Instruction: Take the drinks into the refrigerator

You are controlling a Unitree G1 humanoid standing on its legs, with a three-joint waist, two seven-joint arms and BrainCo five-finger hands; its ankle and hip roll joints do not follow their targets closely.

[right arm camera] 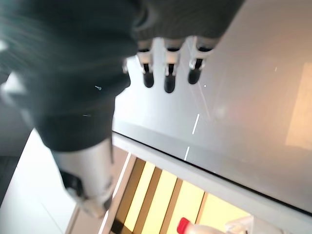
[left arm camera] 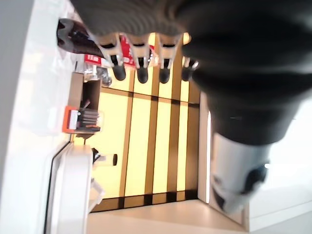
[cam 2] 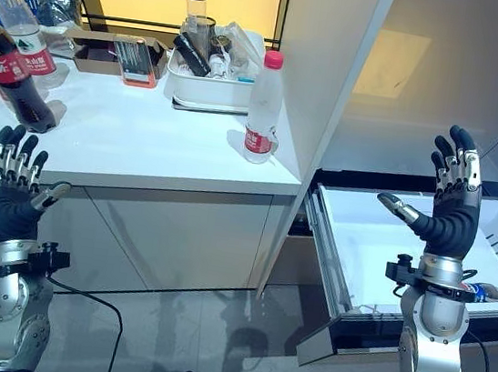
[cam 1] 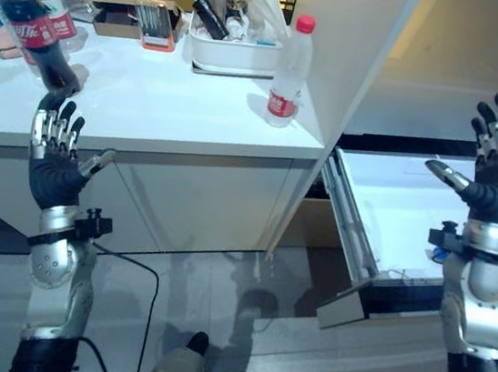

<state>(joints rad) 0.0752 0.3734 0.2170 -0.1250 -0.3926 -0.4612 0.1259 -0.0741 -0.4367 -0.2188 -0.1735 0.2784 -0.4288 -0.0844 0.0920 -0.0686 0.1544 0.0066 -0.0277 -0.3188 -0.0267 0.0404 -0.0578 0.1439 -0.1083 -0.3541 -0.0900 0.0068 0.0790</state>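
Both hands were empty, fingers straight: the left hand (cam 1: 54,156) just below the cola bottle (cam 1: 31,24) on the desk (cam 1: 168,102). It should wrap the bottle's middle squarely before lifting toward the refrigerator drawer (cam 2: 380,240), where the right hand (cam 2: 448,208) hovered.

Three bottles on the white counter, refrigerator drawer open beside it.
A cola bottle (cam 2: 7,53) with red cap and label stands near the counter's left front edge; a clear water bottle (cam 2: 263,108) with red cap stands upright near its right front corner. The white refrigerator drawer (cam 2: 377,258) is pulled out.
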